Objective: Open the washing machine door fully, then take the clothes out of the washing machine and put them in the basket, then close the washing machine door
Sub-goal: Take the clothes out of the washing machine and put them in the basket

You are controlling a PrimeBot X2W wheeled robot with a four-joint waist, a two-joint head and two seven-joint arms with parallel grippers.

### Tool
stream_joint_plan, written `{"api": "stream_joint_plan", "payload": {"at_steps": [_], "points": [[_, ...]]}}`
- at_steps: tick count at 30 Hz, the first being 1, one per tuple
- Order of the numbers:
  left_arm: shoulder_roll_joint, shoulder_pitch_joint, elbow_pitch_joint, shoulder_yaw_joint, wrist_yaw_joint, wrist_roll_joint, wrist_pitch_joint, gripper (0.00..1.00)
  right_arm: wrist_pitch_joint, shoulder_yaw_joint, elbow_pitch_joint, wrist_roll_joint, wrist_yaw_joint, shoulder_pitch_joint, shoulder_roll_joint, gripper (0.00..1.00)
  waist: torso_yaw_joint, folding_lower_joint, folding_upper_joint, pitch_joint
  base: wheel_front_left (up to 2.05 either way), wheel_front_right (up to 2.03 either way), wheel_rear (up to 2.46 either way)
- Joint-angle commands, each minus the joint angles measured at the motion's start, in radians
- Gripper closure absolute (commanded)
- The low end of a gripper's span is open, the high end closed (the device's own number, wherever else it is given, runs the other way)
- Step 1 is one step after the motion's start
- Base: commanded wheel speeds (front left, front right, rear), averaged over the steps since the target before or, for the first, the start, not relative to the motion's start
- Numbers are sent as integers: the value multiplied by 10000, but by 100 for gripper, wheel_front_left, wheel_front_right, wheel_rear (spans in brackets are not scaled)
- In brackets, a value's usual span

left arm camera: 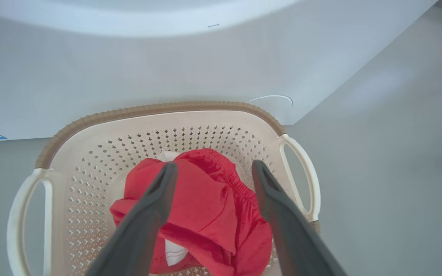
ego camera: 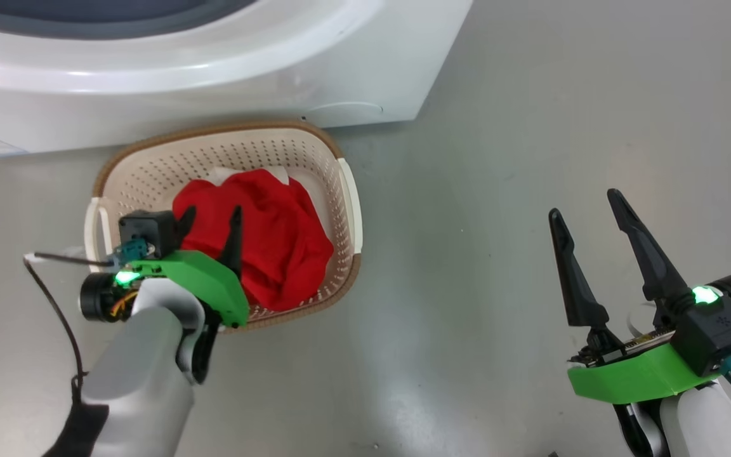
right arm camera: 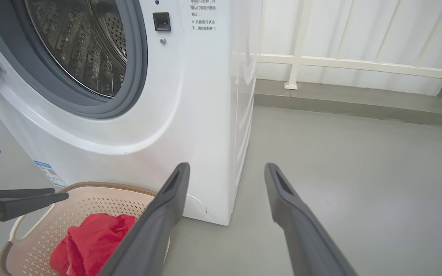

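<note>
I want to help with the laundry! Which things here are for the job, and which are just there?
For the job:
- washing machine
- red clothes, lying in the basket
- basket, on the floor in front of the machine
- left claw, open above the clothes

Just there:
- white railing
- grey floor

Soft red cloth for the clothes (ego camera: 264,241) in the basket (ego camera: 169,168): perforated cream plastic, brown woven-look rim. Behind the basket, glossy white washing machine (ego camera: 213,82), grey rubber gasket (right arm camera: 138,76), shiny perforated steel drum (right arm camera: 79,50).
</note>
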Motion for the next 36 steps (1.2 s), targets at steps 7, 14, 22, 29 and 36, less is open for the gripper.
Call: {"api": "stream_joint_plan", "payload": {"at_steps": [7, 14, 22, 29, 36], "points": [[471, 2131, -3458, 865, 753, 548, -121, 0, -63, -11, -250, -151, 62, 538, -62, 0, 390, 0, -1, -815, 0, 0, 0], [646, 3977, -6445, 1356, 1286, 1073, -123, 0, -63, -104, -193, -258, 62, 842, -62, 0, 567, 0, -1, -1497, 0, 0, 0], [757, 5447, -9015, 1782, 1773, 1699, -123, 0, -63, -229, -187, -289, 62, 1070, -62, 0, 753, 0, -1, -2171, 0, 0, 0], [793, 6297, -10572, 2201, 2006, 2180, -123, 0, -63, -428, -216, -339, 62, 1203, -62, 0, 811, 0, -1, -2606, 0, 0, 0], [751, 7161, -11160, 2435, 1931, 2145, -123, 0, -63, -436, -203, -307, 62, 1562, -62, 0, 751, 0, -1, -3280, 0, 0, 0]]}}
